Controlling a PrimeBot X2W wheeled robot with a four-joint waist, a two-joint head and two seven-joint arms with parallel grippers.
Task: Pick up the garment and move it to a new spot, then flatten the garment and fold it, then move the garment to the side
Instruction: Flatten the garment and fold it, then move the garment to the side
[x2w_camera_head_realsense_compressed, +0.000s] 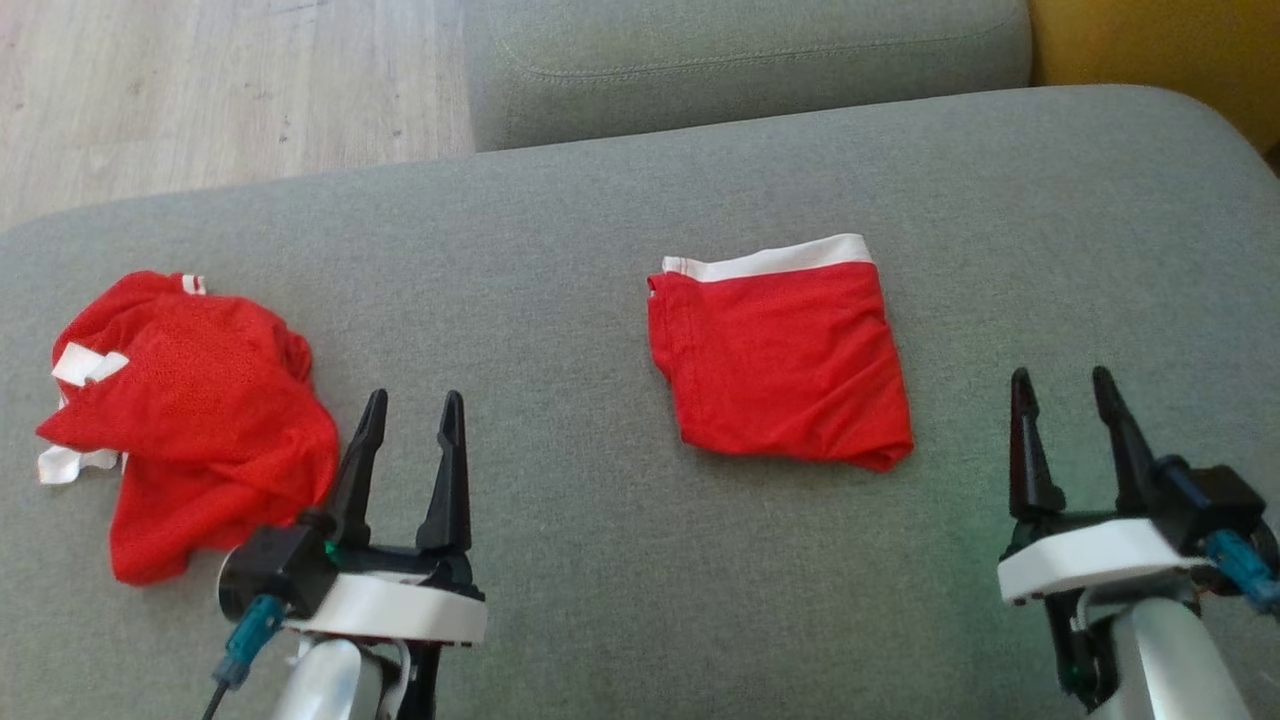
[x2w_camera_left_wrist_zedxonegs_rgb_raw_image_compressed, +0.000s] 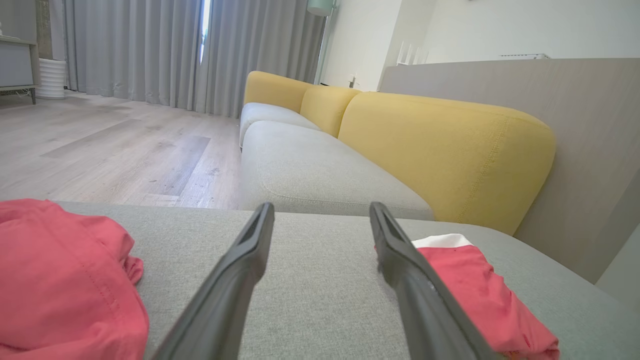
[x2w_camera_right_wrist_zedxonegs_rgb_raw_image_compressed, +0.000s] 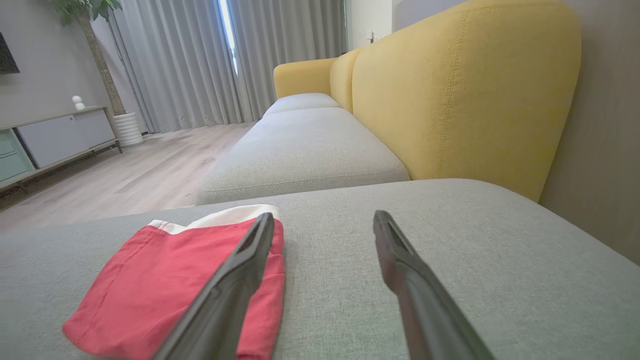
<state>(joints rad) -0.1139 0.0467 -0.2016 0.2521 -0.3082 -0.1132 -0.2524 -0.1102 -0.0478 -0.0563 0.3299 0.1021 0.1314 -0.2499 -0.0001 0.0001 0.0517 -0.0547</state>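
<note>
A red garment with a white waistband (x2w_camera_head_realsense_compressed: 780, 355) lies folded into a neat square in the middle of the grey sofa seat (x2w_camera_head_realsense_compressed: 600, 560). A second red garment with white trim (x2w_camera_head_realsense_compressed: 190, 410) lies crumpled at the left. My left gripper (x2w_camera_head_realsense_compressed: 410, 400) stands open just right of the crumpled one, nothing between its fingers. My right gripper (x2w_camera_head_realsense_compressed: 1062, 378) is open to the right of the folded garment, apart from it. The left wrist view has the crumpled garment (x2w_camera_left_wrist_zedxonegs_rgb_raw_image_compressed: 65, 280) at left and the folded one (x2w_camera_left_wrist_zedxonegs_rgb_raw_image_compressed: 480, 295) at right. In the right wrist view the folded garment (x2w_camera_right_wrist_zedxonegs_rgb_raw_image_compressed: 165, 285) lies left of the fingers.
A second grey seat cushion (x2w_camera_head_realsense_compressed: 740, 60) adjoins at the back, with wooden floor (x2w_camera_head_realsense_compressed: 200, 90) to its left. Yellow backrests (x2w_camera_right_wrist_zedxonegs_rgb_raw_image_compressed: 450, 100) line the sofa's right side. Grey curtains (x2w_camera_left_wrist_zedxonegs_rgb_raw_image_compressed: 150, 50) and a low cabinet (x2w_camera_right_wrist_zedxonegs_rgb_raw_image_compressed: 55, 137) stand across the room.
</note>
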